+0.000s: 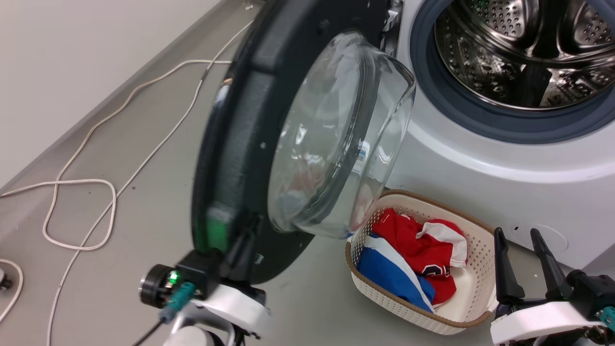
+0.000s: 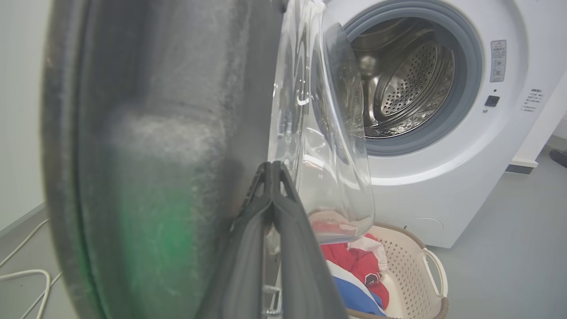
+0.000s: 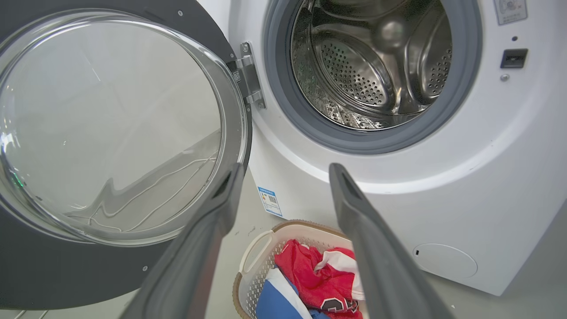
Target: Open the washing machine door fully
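The left gripper (image 2: pixel 271 167), lower centre of its wrist view, has its fingers pressed together with nothing between them, tips at the inner face of the large round black washing machine door (image 1: pixel 240 129) (blurred), which is swung out from the steel drum mouth (image 1: pixel 519 53). Lower right in the head view, the right gripper (image 1: pixel 521 238) is spread wide beside a cream perforated plastic basket (image 1: pixel 480 227).

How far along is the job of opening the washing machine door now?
Done: the door stands well away from the drum mouth. In hand: the left gripper, fingers shut, is against its inner side near the lower rim. Left: probably a further swing on the hinge. The right gripper is open, idle.
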Available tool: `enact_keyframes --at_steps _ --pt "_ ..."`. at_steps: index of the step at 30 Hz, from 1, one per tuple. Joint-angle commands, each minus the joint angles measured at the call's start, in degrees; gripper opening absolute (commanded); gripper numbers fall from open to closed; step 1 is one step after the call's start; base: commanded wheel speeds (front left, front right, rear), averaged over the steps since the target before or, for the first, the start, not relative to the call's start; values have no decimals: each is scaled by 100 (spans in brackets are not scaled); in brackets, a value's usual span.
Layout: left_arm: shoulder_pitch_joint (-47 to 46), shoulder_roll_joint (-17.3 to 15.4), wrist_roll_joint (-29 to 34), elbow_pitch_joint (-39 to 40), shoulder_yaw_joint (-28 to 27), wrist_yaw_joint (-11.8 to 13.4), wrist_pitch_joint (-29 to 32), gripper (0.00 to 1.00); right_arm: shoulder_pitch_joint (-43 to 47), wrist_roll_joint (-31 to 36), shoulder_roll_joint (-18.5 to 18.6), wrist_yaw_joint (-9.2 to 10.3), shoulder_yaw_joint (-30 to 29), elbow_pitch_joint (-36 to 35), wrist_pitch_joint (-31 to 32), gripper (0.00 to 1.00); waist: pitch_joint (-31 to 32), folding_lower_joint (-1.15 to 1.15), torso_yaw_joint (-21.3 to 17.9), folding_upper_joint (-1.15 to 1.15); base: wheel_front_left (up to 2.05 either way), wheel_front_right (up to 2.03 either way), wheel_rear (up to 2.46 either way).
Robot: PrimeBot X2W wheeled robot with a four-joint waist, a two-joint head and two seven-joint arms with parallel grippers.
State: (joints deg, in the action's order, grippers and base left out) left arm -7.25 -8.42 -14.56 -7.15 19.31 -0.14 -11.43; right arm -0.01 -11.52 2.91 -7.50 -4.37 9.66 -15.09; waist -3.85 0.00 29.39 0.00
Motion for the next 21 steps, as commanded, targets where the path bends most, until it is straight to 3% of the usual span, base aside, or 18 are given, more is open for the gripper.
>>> enact_keyframes --at_steps 1,9,21 --pt "-75 -76 -57 -34 -142 67 -44 0 -76 52 -6 2 -1 7 -11 100 -63 0 22 0 0 0 0" --pt "-334 -339 -352 -192 -706 152 -182 0 -196 256 -6 2 -44 -44 -12 100 -445 0 -47 0 0 0 0" --pt "-913 -870 -784 -712 -1479 8 -288 0 -368 471 190 2 -108 -78 -11 100 -1007 0 -275 0 0 0 0"
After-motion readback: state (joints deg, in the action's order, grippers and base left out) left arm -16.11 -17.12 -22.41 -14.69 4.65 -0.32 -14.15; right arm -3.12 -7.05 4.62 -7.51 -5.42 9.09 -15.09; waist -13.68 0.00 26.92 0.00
